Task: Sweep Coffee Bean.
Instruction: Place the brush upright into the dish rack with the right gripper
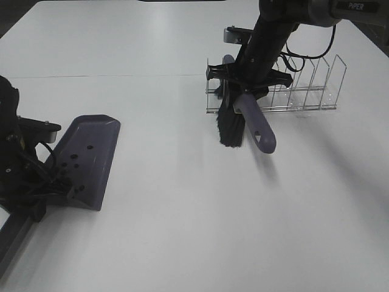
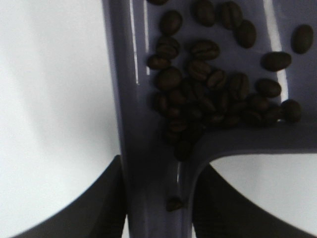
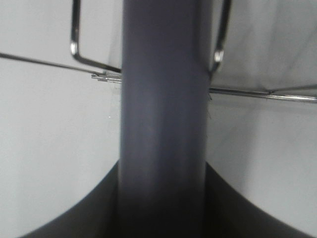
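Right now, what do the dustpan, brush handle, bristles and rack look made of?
The dustpan looks like moulded plastic, grey-purple and semi-gloss: streaky highlights run along it in the left wrist view. The brush handle looks like the same plastic, smooth with a soft sheen. The bristles are black matte fibre, probably synthetic; can't confirm. The rack is thin metal wire, polished or plated: it glints sharply.

You see a white counter (image 1: 182,243) that fills nearly the whole exterior high view. A thin seam (image 1: 109,76) runs across its far part. The light is even and the shadows are soft. Beyond the far left corner lies a dark area (image 1: 9,15), too dim to identify.
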`<state>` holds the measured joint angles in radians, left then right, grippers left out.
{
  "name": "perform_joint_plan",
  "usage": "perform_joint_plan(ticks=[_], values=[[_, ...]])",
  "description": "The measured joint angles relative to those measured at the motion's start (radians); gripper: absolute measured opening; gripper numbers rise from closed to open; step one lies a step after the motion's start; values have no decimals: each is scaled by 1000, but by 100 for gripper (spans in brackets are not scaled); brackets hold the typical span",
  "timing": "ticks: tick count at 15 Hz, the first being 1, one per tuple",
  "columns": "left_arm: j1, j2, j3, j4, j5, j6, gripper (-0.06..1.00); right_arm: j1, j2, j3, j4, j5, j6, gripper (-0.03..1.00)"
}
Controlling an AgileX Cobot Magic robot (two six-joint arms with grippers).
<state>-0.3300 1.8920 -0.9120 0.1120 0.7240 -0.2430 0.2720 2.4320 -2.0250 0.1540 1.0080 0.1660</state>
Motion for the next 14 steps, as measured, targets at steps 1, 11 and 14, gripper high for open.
perform_joint_plan(ticks=[1,11,14], values=[[0,0,0,0,0,0,34,0,0,0,-2,-3,0,30],[0,0,0,-2,-11,0,34,4,2,0,-53,-100,0,30],[0,0,0,-2,-12,-1,34,8,3,0,-75,-108,0,30]])
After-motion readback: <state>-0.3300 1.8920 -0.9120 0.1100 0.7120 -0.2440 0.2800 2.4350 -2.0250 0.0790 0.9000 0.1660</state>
